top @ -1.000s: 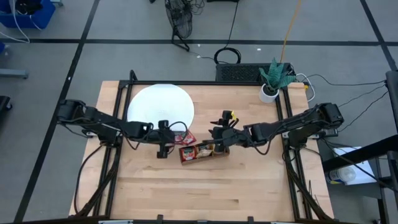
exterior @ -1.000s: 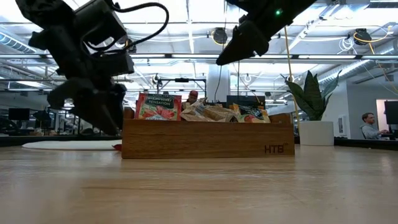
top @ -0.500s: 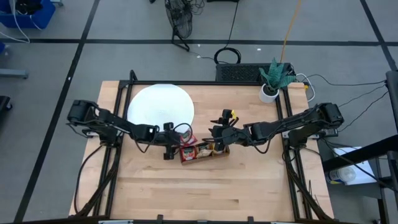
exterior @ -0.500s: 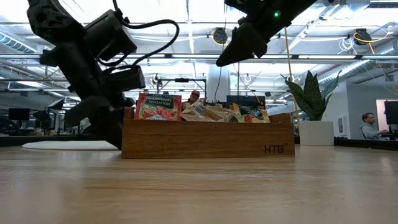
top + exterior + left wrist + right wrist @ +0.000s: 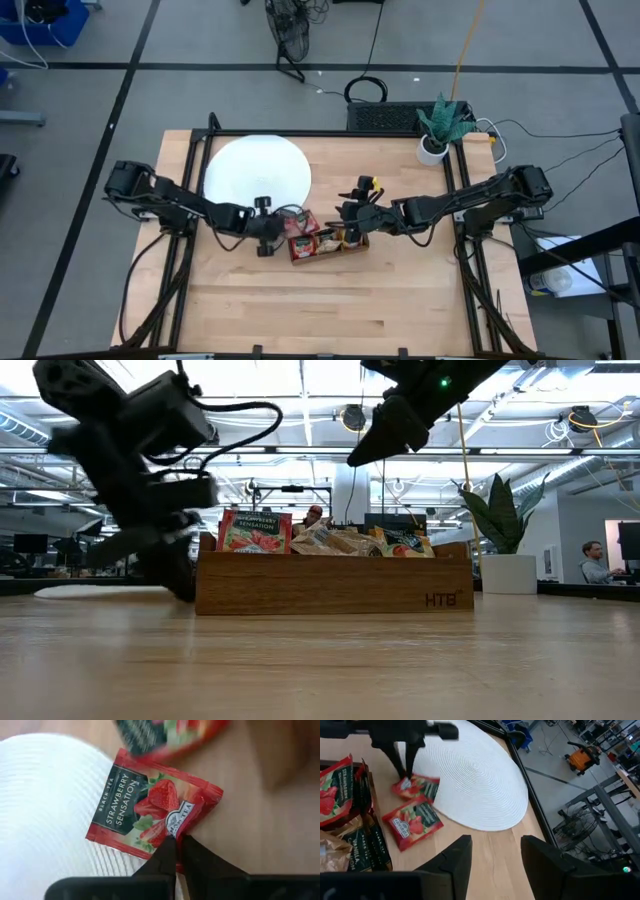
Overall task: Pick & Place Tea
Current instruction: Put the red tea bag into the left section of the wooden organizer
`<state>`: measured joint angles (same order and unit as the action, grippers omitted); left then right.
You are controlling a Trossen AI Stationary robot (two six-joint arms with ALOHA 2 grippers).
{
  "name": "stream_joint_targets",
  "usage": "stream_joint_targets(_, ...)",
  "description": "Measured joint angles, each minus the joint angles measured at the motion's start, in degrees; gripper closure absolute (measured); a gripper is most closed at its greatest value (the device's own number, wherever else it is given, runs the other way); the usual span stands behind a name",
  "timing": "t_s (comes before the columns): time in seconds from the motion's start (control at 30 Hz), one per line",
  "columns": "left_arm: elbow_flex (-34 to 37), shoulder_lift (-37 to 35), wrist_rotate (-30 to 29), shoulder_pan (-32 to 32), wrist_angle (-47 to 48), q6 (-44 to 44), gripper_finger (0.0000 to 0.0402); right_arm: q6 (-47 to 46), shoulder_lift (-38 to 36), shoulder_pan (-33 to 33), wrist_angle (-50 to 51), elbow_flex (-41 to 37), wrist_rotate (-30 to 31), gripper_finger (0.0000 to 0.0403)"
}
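In the left wrist view the left end effector (image 5: 176, 851) has its two fingers pressed together on the lower corner of a red strawberry tea sachet (image 5: 152, 809), which lies half on the white disc (image 5: 40, 810) and half on the wooden surface (image 5: 250, 820). A second red sachet (image 5: 412, 823) lies just beside it, nearer the wooden tray (image 5: 335, 584); in the right wrist view both sit at the left of the frame, at the disc's edge. In the high view this all sits at the middle of the frame, just left of the tray.

The step in hand looks like picking this sachet up. The pinch is on a thin corner only, so a slow, straight lift would suit best; a quick swing could let the flat packet twist or slip out. The lift should also clear the neighbouring sachet so it is not dragged along.

The right end effector (image 5: 492, 852) waits with its fingers apart above the tray, where more sachets (image 5: 330, 538) stand in the compartments.
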<state>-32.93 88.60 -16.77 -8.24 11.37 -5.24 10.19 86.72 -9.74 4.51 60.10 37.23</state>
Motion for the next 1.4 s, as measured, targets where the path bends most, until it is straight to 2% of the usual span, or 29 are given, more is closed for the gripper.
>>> stream_joint_targets(0.13,-2.0,-3.3,-8.5,-2.6,12.5,-2.1,0.039,-2.8,0.0,0.0,0.0,0.0,0.0,0.0248)
stream_joint_targets(0.23,-4.0,-5.7,-15.1,-4.7,15.0,-2.0,0.039,-5.0,0.0,0.3,0.0,0.0,-1.5,0.0248)
stream_joint_targets(0.3,-4.9,-6.5,-17.6,-5.9,15.0,-0.5,0.039,-6.9,0.0,0.9,0.0,0.0,-5.4,0.0248)
stream_joint_targets(0.43,-6.8,-6.7,-18.9,-7.7,12.5,2.2,0.039,-11.8,0.1,3.0,-1.4,0.0,-15.5,0.0248)
stream_joint_targets(0.53,-7.6,-6.8,-22.9,-9.4,10.9,6.3,0.039,-14.6,1.1,4.7,-11.9,-2.6,-21.5,0.0248)
stream_joint_targets(0.63,-7.7,-6.7,-29.4,-11.1,7.2,12.0,0.039,-18.0,3.1,7.6,-23.9,-6.1,-28.1,0.0248)
stream_joint_targets(0.73,-7.8,-6.7,-36.0,-12.5,2.4,18.4,0.039,-24.8,5.4,11.7,-30.9,-7.4,-36.5,0.0248)
stream_joint_targets(0.87,-7.8,-6.7,-35.6,-12.8,-4.3,24.5,0.039,-31.0,10.9,15.0,-40.8,-7.4,-45.9,0.0248)
stream_joint_targets(0.97,-7.8,-6.8,-35.7,-12.5,-5.5,26.4,0.039,-34.3,14.1,16.2,-47.1,-7.3,-49.4,0.0248)
stream_joint_targets(1.2,-7.8,-6.8,-35.1,-11.1,-5.5,27.2,0.039,-36.8,17.2,17.2,-53.4,-7.3,-50.6,0.0248)
stream_joint_targets(1.4,-7.8,-6.8,-34.3,-10.0,-5.9,27.2,0.039,-36.9,17.3,17.6,-51.0,-5.8,-50.7,0.0248)
